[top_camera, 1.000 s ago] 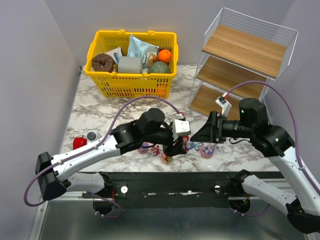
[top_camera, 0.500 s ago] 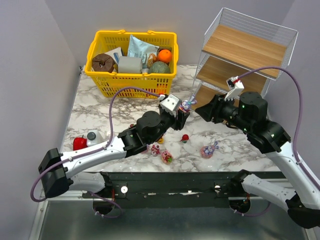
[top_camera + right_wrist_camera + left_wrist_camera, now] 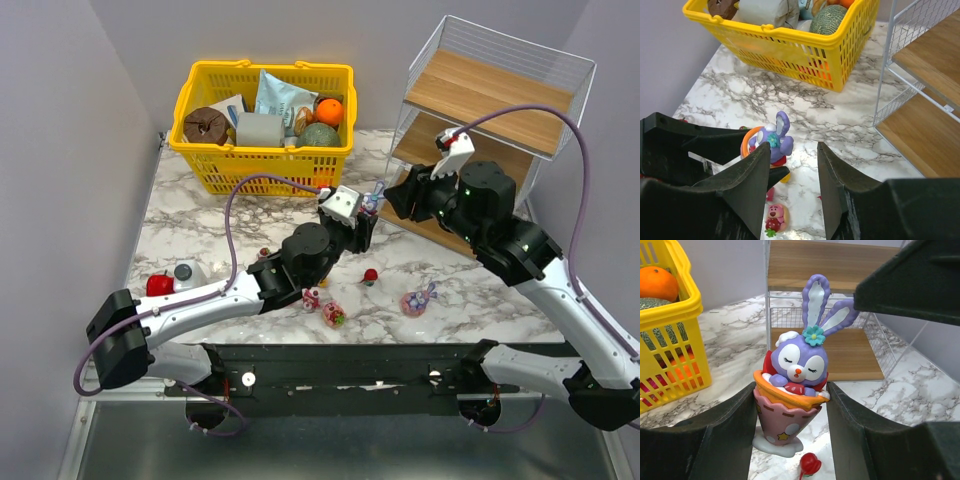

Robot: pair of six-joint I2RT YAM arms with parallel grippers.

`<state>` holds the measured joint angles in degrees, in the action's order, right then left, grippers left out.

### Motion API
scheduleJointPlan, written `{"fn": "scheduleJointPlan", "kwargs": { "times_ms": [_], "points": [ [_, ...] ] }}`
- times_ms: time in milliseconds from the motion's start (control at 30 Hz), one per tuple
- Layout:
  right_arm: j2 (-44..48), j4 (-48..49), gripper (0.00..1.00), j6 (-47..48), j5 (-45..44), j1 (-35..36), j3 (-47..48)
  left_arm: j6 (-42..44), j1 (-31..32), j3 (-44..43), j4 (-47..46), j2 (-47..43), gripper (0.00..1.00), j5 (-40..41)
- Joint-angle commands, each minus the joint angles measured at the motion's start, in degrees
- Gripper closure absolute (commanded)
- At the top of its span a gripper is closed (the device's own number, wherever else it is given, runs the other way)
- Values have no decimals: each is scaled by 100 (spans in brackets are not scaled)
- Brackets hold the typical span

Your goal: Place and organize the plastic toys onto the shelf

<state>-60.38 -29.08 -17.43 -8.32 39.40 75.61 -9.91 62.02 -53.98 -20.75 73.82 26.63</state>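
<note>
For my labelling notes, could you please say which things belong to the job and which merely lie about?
Job: purple plastic rabbit figurine; pink plastic bear figurine; white wire shelf with wooden boards.
Lying about: yellow plastic basket; round orange fruit.

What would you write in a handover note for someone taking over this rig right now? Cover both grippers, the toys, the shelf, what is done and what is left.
Left gripper: shut on the purple bunny toy, held above the table, near the shelf.
Right gripper: open, empty, facing the bunny.
Other toys: on the table in front of the arm bases.
Done: no toy visible on the shelf boards.
Left: shelve the bunny, then the rest.
</note>
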Motion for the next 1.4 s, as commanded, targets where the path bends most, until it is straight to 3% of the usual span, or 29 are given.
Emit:
{"fn": "scheduleJointPlan", "kwargs": {
  "times_ms": [0,367,600,700,800,900,933,1033,1233,1367],
  "points": [
    [-149,87,50,249,-214,77,164,-28,47,-219,-368,36,100,255],
    [-308,-36,58,240,-328,147,147,-72,56,-263,-342,97,100,176],
    [-360,87,86,459,-451,139,59,-90,56,-254,-307,106,100,-87],
    [-360,122,90,582,-565,138,41,-116,56,-254,-254,124,97,-211],
    [-343,183,99,732,-627,147,15,-134,56,-236,-210,133,87,-246],
    [-299,306,99,916,-724,147,-46,-116,56,-219,-175,97,53,-299],
    [-290,350,99,978,-741,147,-99,-116,56,-219,-140,89,29,-282],
    [-308,508,99,1268,-978,147,-187,-151,56,-210,36,-60,1,-238],
    [-176,1280,99,2260,-1348,130,-924,-502,56,229,660,-1008,1,70],
    [140,2316,99,2692,-1085,-46,-2031,-809,47,511,1186,-1799,1,175]
  ]
}}
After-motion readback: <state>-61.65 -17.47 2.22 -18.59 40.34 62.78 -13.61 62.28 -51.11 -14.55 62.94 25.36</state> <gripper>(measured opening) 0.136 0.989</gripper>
